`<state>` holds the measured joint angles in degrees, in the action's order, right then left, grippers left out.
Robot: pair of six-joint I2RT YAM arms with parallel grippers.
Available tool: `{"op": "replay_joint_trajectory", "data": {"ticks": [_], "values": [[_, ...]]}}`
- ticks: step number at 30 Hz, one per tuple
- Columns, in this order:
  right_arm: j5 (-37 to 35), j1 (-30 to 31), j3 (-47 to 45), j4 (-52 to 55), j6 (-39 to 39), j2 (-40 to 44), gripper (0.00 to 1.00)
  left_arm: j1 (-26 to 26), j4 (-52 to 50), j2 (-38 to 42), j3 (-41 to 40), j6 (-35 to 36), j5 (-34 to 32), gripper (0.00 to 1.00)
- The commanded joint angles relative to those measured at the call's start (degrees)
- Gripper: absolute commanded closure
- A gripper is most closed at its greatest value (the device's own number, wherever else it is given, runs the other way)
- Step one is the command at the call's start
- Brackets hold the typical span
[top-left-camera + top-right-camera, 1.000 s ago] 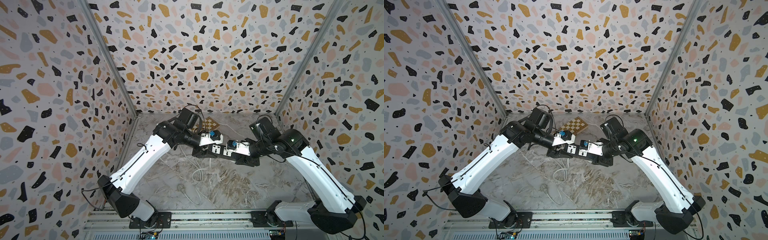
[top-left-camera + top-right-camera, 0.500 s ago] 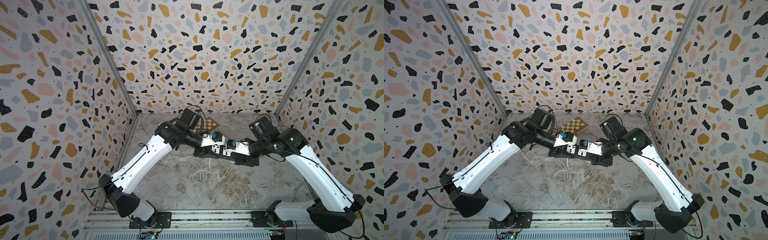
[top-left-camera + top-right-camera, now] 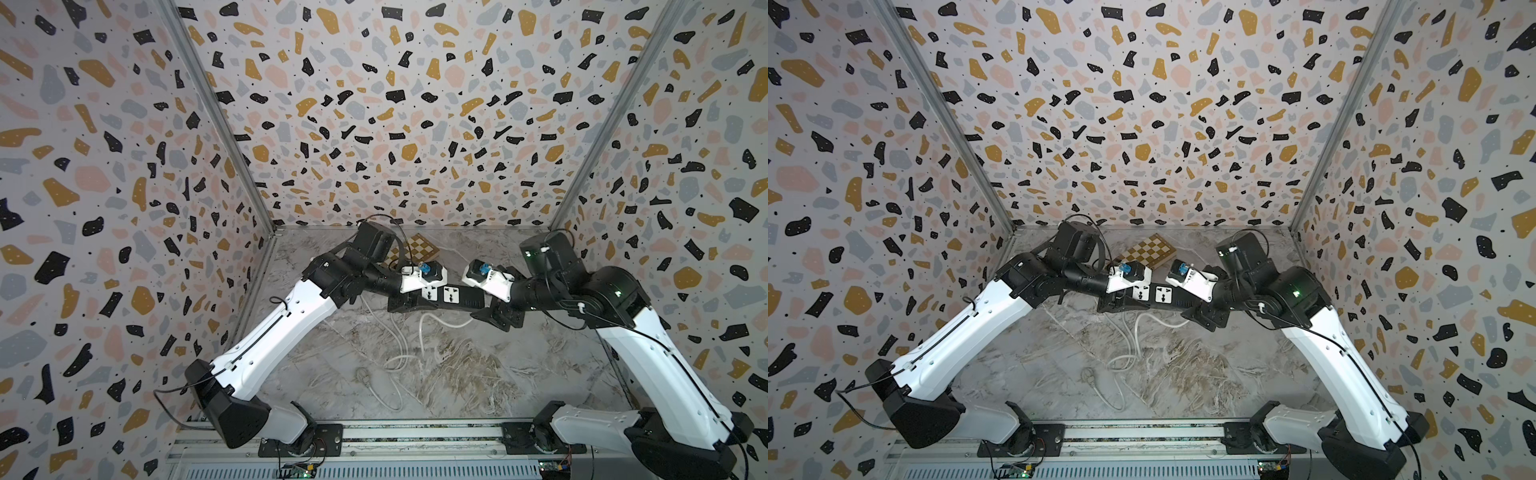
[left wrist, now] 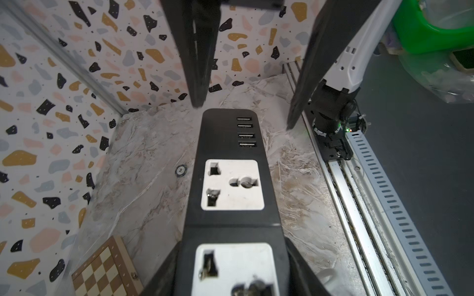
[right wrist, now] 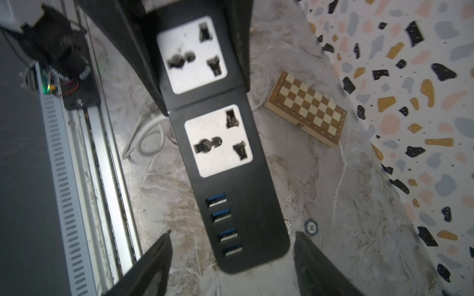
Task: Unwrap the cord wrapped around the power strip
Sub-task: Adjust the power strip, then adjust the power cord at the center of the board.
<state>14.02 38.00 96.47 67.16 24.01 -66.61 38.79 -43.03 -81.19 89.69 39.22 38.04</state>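
Just on the arms' side of the wooden folding chessboard [image 5: 306,109], you have one black rectangular power strip [image 3: 436,296] held clear of the marbled tabletop [image 3: 519,365]. Count on it two white socket faces [image 4: 232,184] and four small USB ports [image 4: 245,132] (blue-tongued in the right wrist view), all facing up. Its long axis runs crosswise, from one arm to the other. The port end points toward your right arm and the socket end toward your left.

Your left gripper [image 4: 232,242] is clamped on the socket end, one finger pressed to each long side. Your right gripper [image 5: 232,232] has its fingers spread wide either side of the port end, with a clear gap between each finger and the strip, gripping nothing.

One white flexible cord [image 5: 151,122] shows from beneath the strip. It lies in loose loops on the tabletop, farther from the chessboard than the strip, and ends in one white plug [image 3: 363,374]. Two round poker chips [image 5: 311,226] lie near the port end, off to one side of the chessboard, one half hidden by the strip.
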Motion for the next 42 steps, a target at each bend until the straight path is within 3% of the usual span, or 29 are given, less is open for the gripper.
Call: {"op": "replay_joint_trajectory", "data": {"ticks": [1, 7, 12, 19, 23, 31, 34, 41, 42], "values": [[-2.9, 0.0, 1.4, -2.0, -13.7, 4.8, 0.19, -1.8, 9.4, 1.8, -1.8, -9.4, -2.3, 1.00], [-12.7, 0.0, -16.5, -16.3, -29.2, 16.1, 0.21, -4.3, 20.0, 5.9, -7.0, -20.1, -2.0, 1.00], [-6.5, 0.0, -34.0, -32.9, -33.9, 21.3, 0.26, -6.3, 31.3, 8.3, -9.0, -30.8, -8.2, 1.00], [5.2, 0.0, -42.8, -39.1, -32.3, 16.0, 0.22, -6.6, 37.3, 9.2, -8.8, -38.2, -13.5, 1.00], [3.7, 0.0, -49.5, -42.9, -29.2, 14.3, 0.21, -6.7, 39.6, 9.2, -8.2, -40.0, -17.5, 1.00], [7.0, 0.0, -57.8, -54.4, -25.0, 8.9, 0.24, -6.9, 42.5, 9.1, -7.9, -43.0, -17.2, 1.00], [6.7, 0.0, -59.6, -56.7, -24.5, 6.6, 0.38, -7.0, 43.0, 9.4, -7.8, -43.4, -17.7, 1.00], [-3.1, 0.0, -59.6, -56.1, -24.8, 8.5, 1.00, -7.1, 44.9, 10.4, -6.7, -44.1, -22.7, 1.00], [-5.9, 0.0, -59.0, -55.0, -24.9, 9.3, 1.00, -7.1, 45.4, 10.4, -6.6, -44.3, -23.8, 1.00]]}}
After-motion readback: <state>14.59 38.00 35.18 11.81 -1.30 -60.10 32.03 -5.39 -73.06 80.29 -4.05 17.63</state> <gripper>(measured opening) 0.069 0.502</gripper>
